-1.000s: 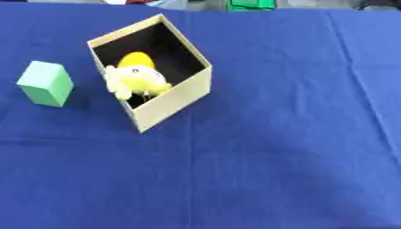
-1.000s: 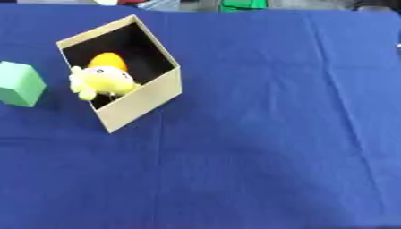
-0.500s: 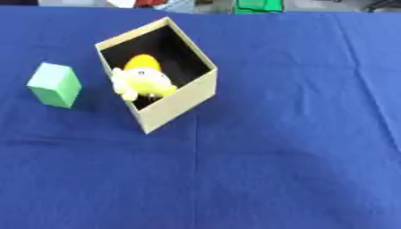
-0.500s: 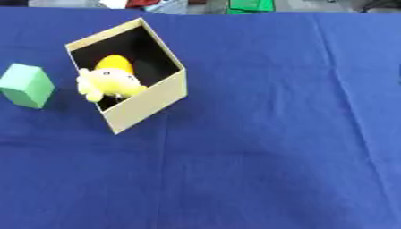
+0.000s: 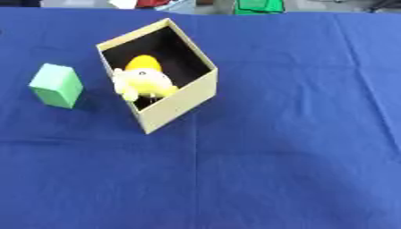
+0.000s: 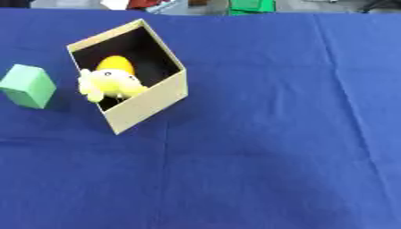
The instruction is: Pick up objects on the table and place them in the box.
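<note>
Neither of the robot's arms showed in the left eye view or the right eye view; both hands lay outside the frame, so their pose and fingers could not be told

No readable text, labels, brands, numbers or signs anywhere in either view. Box (image 5: 178,105): plain tan walls, dark inside, no print showing. Green block (image 5: 56,85): plain faces, no marking. Yellow toy (image 5: 142,81) in the box: no lettering to be made out. Blue cloth on the table (image 5: 297,134): unmarked. Coloured things at the far edge are too blurred to read.
</note>
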Controlling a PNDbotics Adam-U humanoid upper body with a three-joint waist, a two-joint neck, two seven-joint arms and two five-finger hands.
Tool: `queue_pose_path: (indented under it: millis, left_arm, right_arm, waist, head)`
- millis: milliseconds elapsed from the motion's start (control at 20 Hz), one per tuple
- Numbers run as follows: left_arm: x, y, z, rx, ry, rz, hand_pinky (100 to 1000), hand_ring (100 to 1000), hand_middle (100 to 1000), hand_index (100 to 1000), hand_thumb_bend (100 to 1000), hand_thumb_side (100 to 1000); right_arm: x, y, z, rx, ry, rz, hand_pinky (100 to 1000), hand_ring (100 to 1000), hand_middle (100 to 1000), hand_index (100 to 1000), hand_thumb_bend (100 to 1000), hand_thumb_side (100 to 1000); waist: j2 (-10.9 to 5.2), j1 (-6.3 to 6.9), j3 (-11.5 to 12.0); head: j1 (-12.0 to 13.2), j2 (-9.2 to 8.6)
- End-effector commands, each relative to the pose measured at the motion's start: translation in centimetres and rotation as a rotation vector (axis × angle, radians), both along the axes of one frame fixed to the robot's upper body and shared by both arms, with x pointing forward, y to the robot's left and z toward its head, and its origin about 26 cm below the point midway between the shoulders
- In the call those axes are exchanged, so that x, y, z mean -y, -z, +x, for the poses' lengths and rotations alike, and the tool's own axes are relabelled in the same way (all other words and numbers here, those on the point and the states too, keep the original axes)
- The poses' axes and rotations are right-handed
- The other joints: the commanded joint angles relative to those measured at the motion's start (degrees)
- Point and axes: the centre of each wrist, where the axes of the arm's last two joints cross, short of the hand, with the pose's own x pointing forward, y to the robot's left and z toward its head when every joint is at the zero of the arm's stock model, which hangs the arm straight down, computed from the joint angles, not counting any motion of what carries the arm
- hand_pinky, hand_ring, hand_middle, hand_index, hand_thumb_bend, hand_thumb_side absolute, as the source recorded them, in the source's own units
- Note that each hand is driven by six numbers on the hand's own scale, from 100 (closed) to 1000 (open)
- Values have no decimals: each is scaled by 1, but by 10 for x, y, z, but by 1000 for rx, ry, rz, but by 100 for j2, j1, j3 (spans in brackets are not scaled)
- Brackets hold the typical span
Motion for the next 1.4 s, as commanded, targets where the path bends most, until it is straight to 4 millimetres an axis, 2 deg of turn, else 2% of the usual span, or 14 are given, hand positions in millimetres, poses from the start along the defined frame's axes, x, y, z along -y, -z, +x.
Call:
queue_pose_path:
  millis: [50, 150, 200, 600, 650, 750, 850, 1000, 1200, 1250, 1400]
  left_arm:
    - [-5, -9, 4, -34, -27, 75, 764, 834, 798, 906, 701, 1000]
    - [-5, -8, 8, -58, -25, 94, 770, 837, 800, 907, 723, 1000]
    - [-5, -7, 9, -69, -23, 102, 788, 846, 805, 912, 786, 1000]
    - [-3, -6, 12, -143, -12, 155, 789, 847, 805, 912, 790, 1000]
    - [-4, -5, 12, -152, -16, 161, 834, 878, 832, 940, 899, 1000]
    - [-6, 2, 19, -201, -27, 199, 843, 889, 840, 949, 927, 1000]
    - [-3, 9, 28, -249, -30, 243, 852, 897, 849, 957, 954, 952]
    - [1, 17, 43, -315, -40, 298, 857, 901, 851, 960, 948, 908]
    - [-1, 24, 60, -397, -77, 341, 865, 908, 862, 971, 904, 809]
    - [-1, 24, 63, -416, -83, 350, 866, 907, 861, 971, 869, 773]
    - [0, 24, 70, -460, -95, 375, 868, 907, 858, 969, 856, 762]
  right_arm:
    - [1, -13, -5, 33, -2, -25, 884, 894, 790, 913, 100, 852]
    - [1, -13, -5, 33, -5, -23, 884, 893, 790, 913, 100, 853]
    - [1, -13, -5, 32, -5, -22, 885, 893, 790, 908, 100, 855]
    - [0, -13, -5, 28, -7, -20, 885, 893, 790, 908, 100, 855]
    - [0, -13, -5, 30, -10, -18, 887, 891, 789, 900, 100, 855]
    - [-3, -14, -4, 34, -22, -15, 886, 889, 788, 899, 100, 854]
    - [-3, -15, -4, 33, -26, -12, 887, 889, 788, 898, 100, 854]
    - [-2, -13, -4, 28, -22, -8, 887, 889, 788, 898, 100, 855]
    - [-2, -12, -4, 24, -18, -2, 888, 888, 787, 897, 100, 856]
    - [-2, -12, -4, 24, -18, -2, 888, 888, 787, 897, 100, 857]
    - [-2, -12, -4, 22, -17, 0, 888, 888, 787, 897, 100, 857]
  waist:
    - [-137, 20, -4]
    - [-136, 23, -7]
    - [-134, 24, -9]
    - [-124, 27, -17]
    - [-109, 35, -35]
    - [-90, 50, -98]
    - [-93, 52, -108]
    - [-104, 49, -90]
    - [-108, 47, -90]
    - [-106, 47, -93]
    - [-102, 45, -92]
  head:
    - [105, 48]
    - [129, 57]
    - [134, 61]
    - [139, 83]
    - [147, 68]
    - [186, 42]
    - [177, 37]
    - [142, 33]
    - [127, 11]
    - [127, 4]
    - [124, -10]
